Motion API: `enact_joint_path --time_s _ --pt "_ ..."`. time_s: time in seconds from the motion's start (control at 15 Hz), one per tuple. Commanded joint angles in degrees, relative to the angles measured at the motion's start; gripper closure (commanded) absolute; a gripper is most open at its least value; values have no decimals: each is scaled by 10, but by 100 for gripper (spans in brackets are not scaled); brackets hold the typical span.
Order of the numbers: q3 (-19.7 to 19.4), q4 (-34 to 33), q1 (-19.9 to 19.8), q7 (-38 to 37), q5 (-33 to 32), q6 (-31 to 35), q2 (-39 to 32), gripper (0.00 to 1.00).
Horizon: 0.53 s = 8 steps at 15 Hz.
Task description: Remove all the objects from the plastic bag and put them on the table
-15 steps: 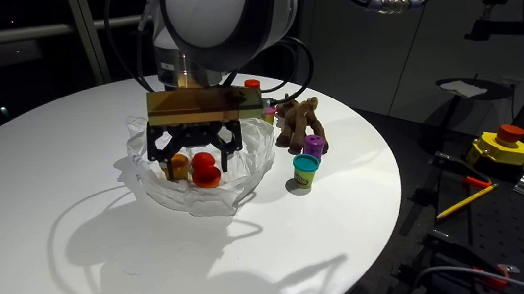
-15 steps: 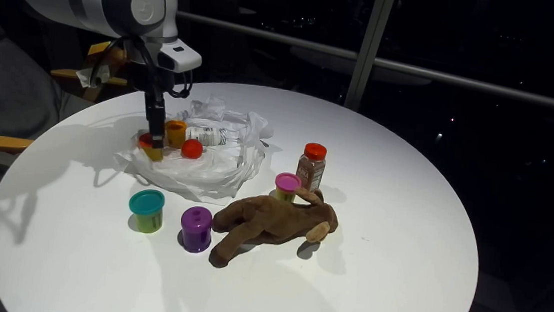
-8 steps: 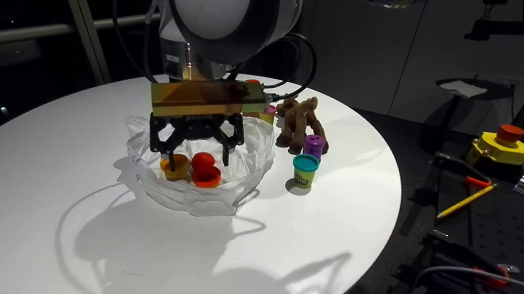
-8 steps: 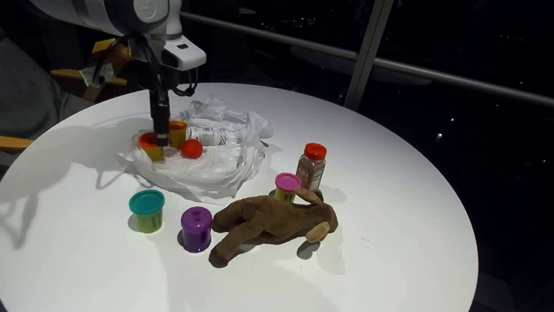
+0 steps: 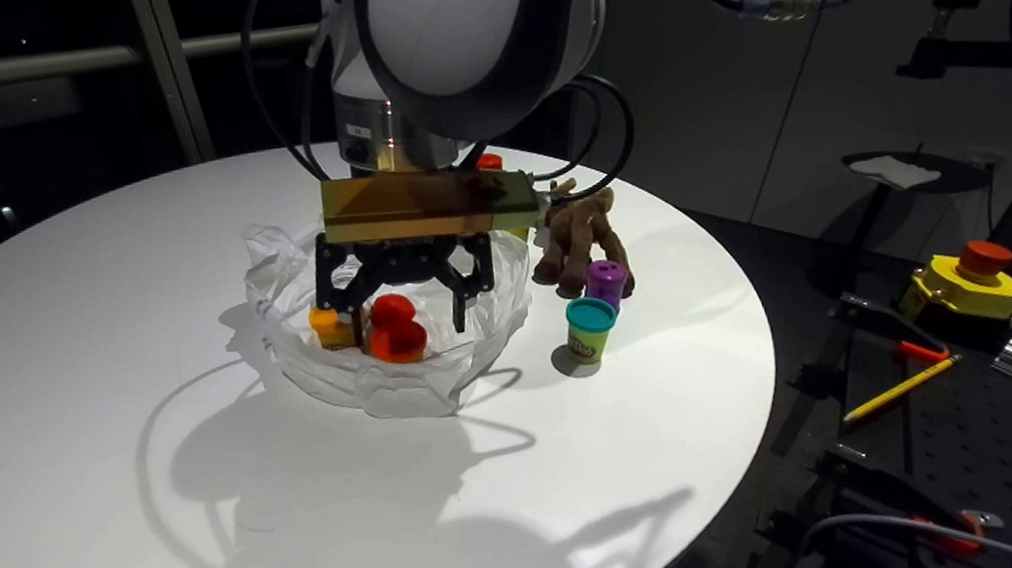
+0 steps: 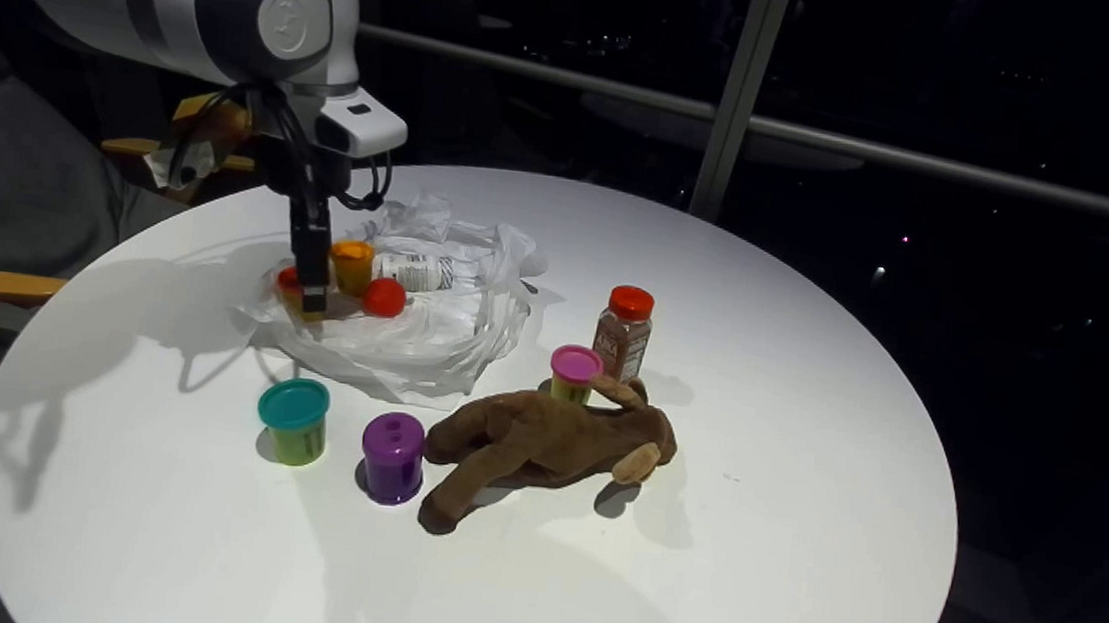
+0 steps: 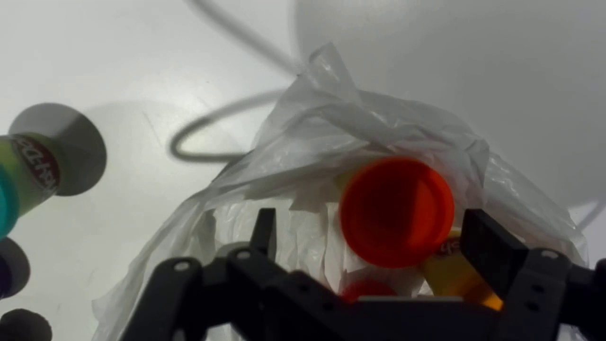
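Observation:
A thin white plastic bag lies spread open on the table; it shows in both exterior views (image 5: 404, 393) (image 6: 409, 364) and in the wrist view (image 7: 322, 123). In it are a red-topped tub (image 5: 398, 342) (image 7: 396, 213), an orange tub (image 5: 330, 327) (image 6: 351, 269) (image 7: 450, 274), a red ball (image 5: 392, 308) (image 6: 385, 298) and a white bottle with printed label (image 6: 414, 271). My gripper (image 5: 409, 328) (image 6: 313, 302) (image 7: 369, 227) is open and points down. In the wrist view the red top lies between the fingers, nearer the right one, with no visible contact.
On the table outside the bag are a teal-lidded tub (image 5: 589, 330), a purple container (image 6: 392, 458), a brown plush animal (image 6: 543, 441), a pink-lidded tub (image 6: 574, 371) and a red-capped spice jar (image 6: 624, 333). The orange tub stands close beside the red-topped tub.
My open gripper has moved right in an exterior view, from over the orange tub to around the red-topped tub. It rose slightly, then came lower. The objects have not visibly moved.

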<state>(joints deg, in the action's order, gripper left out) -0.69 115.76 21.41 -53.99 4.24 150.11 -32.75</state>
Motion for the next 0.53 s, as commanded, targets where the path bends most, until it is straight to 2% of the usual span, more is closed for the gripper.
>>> enact_joint_path --time_s 0.0,0.33,0.4,0.47 --pt "7 8 -4 3 -6 4 10 0" --pt "-4 -3 5 0 -33 11 2 0" --pt "-1 -5 2 3 -32 6 1 1" --pt "1 -6 0 6 -32 3 0 7"
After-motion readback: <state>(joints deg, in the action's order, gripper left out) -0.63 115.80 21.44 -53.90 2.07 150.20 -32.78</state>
